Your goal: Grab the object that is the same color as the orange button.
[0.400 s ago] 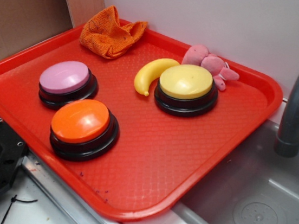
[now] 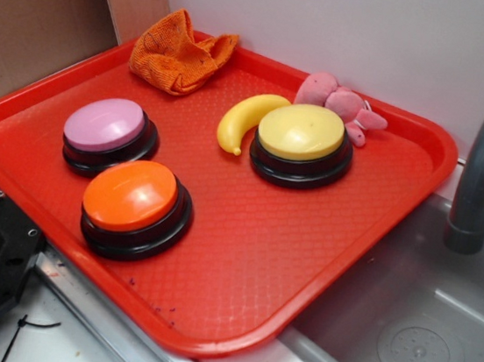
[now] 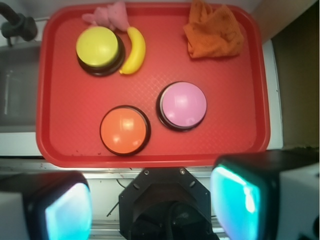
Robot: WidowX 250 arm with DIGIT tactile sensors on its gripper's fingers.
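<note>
Gripper fingers stand spread apart with nothing between them, high over the near edge of the red tray. Just beyond sits the orange button, the pink-topped button beside it. The orange cloth lies crumpled in the tray's far corner, well apart from the gripper. Nothing has shifted since the earlier exterior view.

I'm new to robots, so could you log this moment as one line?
stage: pre-grasp | gripper: open, high above tray | target: orange cloth, far corner, untouched | match: orange button
</note>
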